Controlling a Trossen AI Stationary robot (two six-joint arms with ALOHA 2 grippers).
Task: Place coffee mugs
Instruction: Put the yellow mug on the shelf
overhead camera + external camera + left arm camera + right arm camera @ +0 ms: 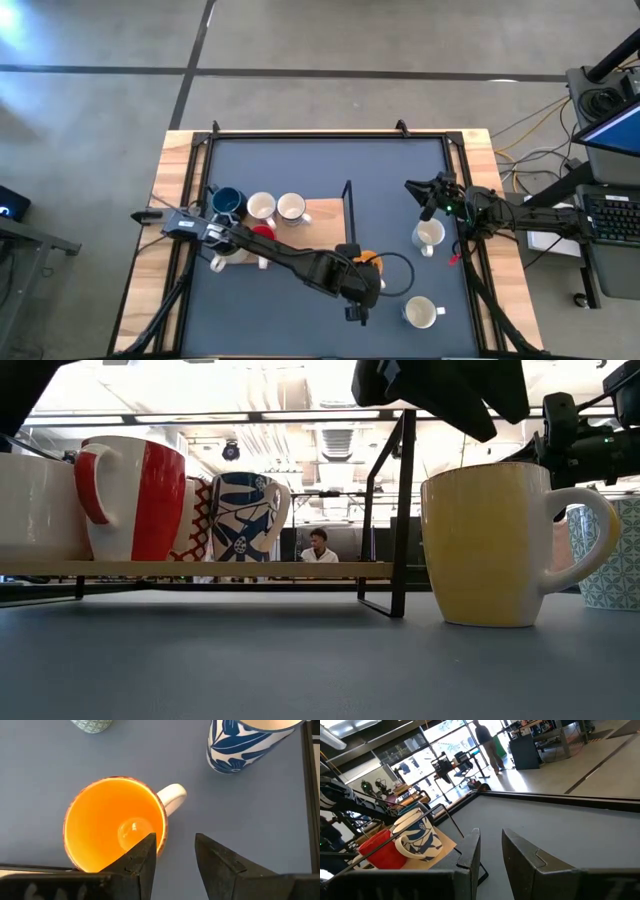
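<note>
The left gripper [172,865], jaws apart and empty, hangs just over the orange mug [115,822] standing near the table's [390,180] front edge, its handle beyond the gap between the fingers.

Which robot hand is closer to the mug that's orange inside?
The left. The left gripper is open right over the orange mug, one finger at its rim. The right gripper waits across the table, past the rack.
</note>
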